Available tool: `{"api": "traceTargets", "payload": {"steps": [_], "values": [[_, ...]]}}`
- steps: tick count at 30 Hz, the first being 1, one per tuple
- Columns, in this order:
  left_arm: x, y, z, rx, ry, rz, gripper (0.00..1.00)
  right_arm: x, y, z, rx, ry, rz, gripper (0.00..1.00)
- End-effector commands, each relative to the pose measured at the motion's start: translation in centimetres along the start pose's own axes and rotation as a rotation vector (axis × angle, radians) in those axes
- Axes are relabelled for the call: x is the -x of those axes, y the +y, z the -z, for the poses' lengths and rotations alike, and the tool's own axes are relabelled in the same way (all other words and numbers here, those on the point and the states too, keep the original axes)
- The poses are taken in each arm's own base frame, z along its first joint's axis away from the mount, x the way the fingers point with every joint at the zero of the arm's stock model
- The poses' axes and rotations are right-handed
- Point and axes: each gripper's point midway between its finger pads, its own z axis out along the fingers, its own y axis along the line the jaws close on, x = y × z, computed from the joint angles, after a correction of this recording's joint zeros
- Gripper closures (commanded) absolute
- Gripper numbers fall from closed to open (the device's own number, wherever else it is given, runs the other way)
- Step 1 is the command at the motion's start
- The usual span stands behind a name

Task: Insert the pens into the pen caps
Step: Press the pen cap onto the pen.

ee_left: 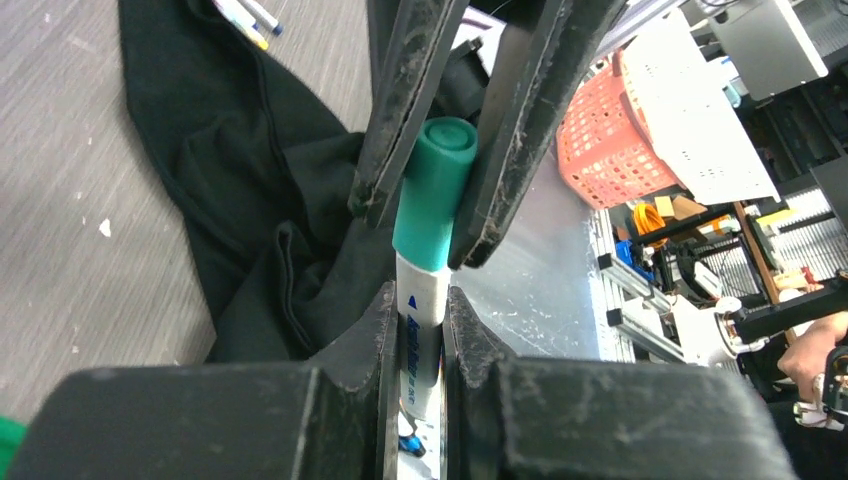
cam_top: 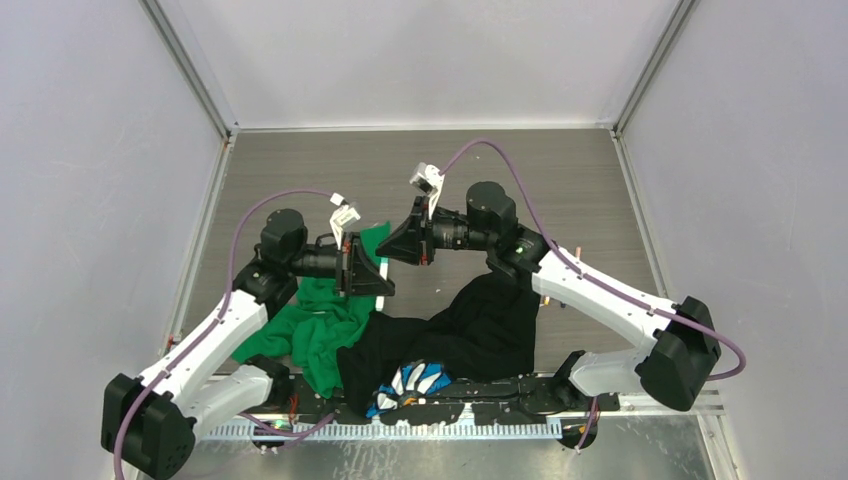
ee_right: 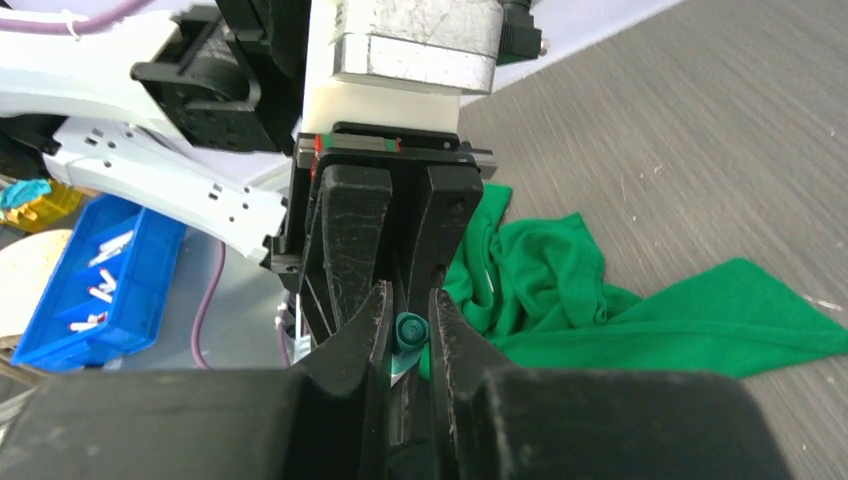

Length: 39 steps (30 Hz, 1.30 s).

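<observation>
Teal pen cap (ee_left: 435, 190) pinched tight in right gripper (ee_right: 408, 303); white pen (ee_left: 421, 335) clamped in left gripper (ee_left: 415, 300); both mid-air, grippers nose to nose; I read axes collinear, cap mouth over barrel; next push looks straight along axis.

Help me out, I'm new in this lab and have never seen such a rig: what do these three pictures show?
Two robot arms are bolted at the near edge of a table, each ending in a two-finger gripper. One picture looks down from above; the other two come from cameras on each wrist. On the table lie a green cloth and a black cloth, with spare pens farther off. The left gripper clamps a white pen, the right gripper clamps a teal cap, and the cap sits over the pen's end.
</observation>
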Motion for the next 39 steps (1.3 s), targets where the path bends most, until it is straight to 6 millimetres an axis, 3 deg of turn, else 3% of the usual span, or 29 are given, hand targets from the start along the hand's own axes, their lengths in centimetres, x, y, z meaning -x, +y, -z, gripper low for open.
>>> {"api": "traceTargets", "payload": {"steps": [1, 7, 12, 20, 26, 32, 39], "values": [[15.1, -5.2, 3.8, 0.187, -0.414, -0.568, 1.0, -19.5, 7.3, 8.4, 0.167, 0.805, -0.593, 0.99], [9.1, -3.4, 2.9, 0.234, -0.183, -0.528, 1.0, -8.9, 2.2, 5.7, -0.038, 0.433, -0.499, 0.99], [6.4, -1.9, 1.9, 0.227, -0.116, -0.456, 1.0, -3.7, 1.8, 3.9, -0.029, 0.201, -0.449, 0.99], [5.8, -1.7, 1.1, 0.212, -0.098, -0.434, 1.0, -1.3, 0.8, 3.0, -0.046, 0.034, -0.46, 0.99], [6.8, -2.7, 1.0, 0.186, -0.183, -0.436, 1.0, -2.3, 0.8, 2.5, -0.008, 0.026, -0.511, 0.99], [7.8, -4.8, 0.7, 0.089, -0.235, -0.433, 1.0, -3.3, 2.8, 3.1, 0.114, 0.052, -0.44, 0.99], [8.2, -7.0, 0.8, 0.01, -0.261, -0.432, 1.0, -4.5, 6.5, 4.6, 0.344, 0.143, -0.424, 0.99]]}}
